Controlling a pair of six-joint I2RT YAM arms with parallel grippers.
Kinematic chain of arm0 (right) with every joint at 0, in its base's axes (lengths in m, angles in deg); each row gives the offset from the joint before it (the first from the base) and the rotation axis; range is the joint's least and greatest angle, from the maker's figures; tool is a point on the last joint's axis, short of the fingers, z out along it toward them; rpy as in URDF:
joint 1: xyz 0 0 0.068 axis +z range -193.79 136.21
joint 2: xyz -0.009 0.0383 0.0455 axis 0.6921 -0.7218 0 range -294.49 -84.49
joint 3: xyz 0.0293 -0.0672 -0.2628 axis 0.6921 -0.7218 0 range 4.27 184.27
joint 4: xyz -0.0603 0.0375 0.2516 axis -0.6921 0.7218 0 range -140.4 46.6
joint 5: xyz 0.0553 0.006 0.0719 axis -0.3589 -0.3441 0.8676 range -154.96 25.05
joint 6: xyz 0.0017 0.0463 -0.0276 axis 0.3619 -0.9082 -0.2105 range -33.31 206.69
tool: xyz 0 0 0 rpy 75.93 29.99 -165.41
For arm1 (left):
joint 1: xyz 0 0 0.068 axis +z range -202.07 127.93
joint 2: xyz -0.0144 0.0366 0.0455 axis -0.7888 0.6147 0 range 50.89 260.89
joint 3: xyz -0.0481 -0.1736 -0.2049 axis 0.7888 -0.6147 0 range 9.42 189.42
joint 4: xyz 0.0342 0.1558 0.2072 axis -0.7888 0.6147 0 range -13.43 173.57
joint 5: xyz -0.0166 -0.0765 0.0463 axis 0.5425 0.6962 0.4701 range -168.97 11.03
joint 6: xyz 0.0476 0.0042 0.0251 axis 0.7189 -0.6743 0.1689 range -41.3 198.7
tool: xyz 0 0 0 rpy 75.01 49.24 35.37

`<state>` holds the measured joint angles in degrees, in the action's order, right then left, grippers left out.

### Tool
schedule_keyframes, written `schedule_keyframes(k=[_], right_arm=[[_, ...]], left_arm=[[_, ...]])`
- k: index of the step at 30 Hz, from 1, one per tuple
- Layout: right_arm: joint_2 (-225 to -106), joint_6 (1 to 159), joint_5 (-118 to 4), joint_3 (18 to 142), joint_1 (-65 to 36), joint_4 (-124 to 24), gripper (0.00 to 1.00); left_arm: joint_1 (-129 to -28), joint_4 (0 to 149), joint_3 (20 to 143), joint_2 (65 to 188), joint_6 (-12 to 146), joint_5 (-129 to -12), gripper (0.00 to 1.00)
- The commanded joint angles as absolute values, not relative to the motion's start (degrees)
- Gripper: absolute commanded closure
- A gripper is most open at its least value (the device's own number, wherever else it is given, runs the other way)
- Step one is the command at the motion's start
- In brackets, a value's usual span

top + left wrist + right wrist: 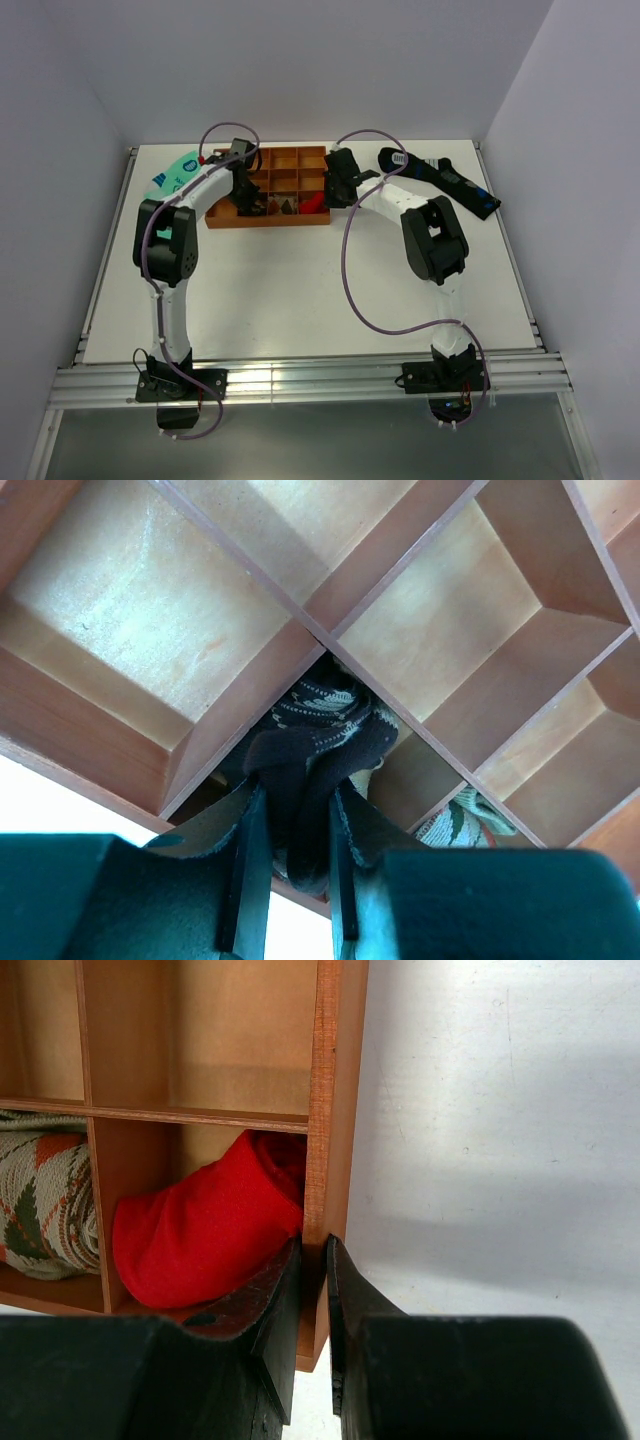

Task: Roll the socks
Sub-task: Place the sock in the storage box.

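Socks (pixel 318 725): black pair with a pale pattern and dotted lines, bunched into a loose wad. It sits in a cell of the wooden box (pixel 90 745), directly ahead of the left hand (pixel 296 810) and wedged into the cell's corner. The left hand is closed down narrow, and a fold of the dark knit is pinched between its fingers. The rest of the wad bulges just past the fingertips. Handling judgement: light, soft and limp, with no stiffness to carry a shape. The knit should give good friction, so slip is unlikely. The likelier fault is that a pinch catches one layer only and the bundle unrolls or trails when lifted. Best hold looks to be across the whole thickness at the cuff end, where the layers stack. There is no breakage risk, though a loop could snag on a divider edge. The right hand (pixel 312 1260) is nearly shut and straddles the box's outer side wall, one finger inside the cell and one outside; I read this as a brace for the box. A red sock (pixel 210 1230) lies against its inner finger, a patterned sock (pixel 45 1200) is one cell further in, and bare bench (pixel 500 1110) is on its outer side. A mint sock (pixel 172 175) lies outward of the left hand, and a dark sock (pixel 440 175) outward of the right.
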<state>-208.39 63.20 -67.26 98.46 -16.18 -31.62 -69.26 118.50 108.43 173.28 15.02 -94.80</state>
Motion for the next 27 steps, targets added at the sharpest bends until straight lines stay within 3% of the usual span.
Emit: schedule_keyframes(k=[1, 8, 13, 27], right_arm=[[-212.3, 64.2, -66.5, 99.3, -15.8, -33.1, 1.00], [-212.7, 64.3, -66.4, 99.5, -15.8, -33.0, 1.00], [-213.1, 64.3, -66.3, 99.5, -15.8, -32.9, 1.00], [-213.5, 64.4, -66.4, 99.9, -15.8, -32.6, 1.00]], left_arm=[[-69.4, 120.2, 103.8, 173.2, 12.4, -90.5, 0.86], [-68.9, 117.3, 99.6, 173.3, 10.1, -87.9, 0.99], [-68.1, 116.0, 97.4, 173.2, 9.5, -87.5, 1.00], [-68.1, 125.3, 105.6, 180.9, 10.6, -92.1, 1.00]])
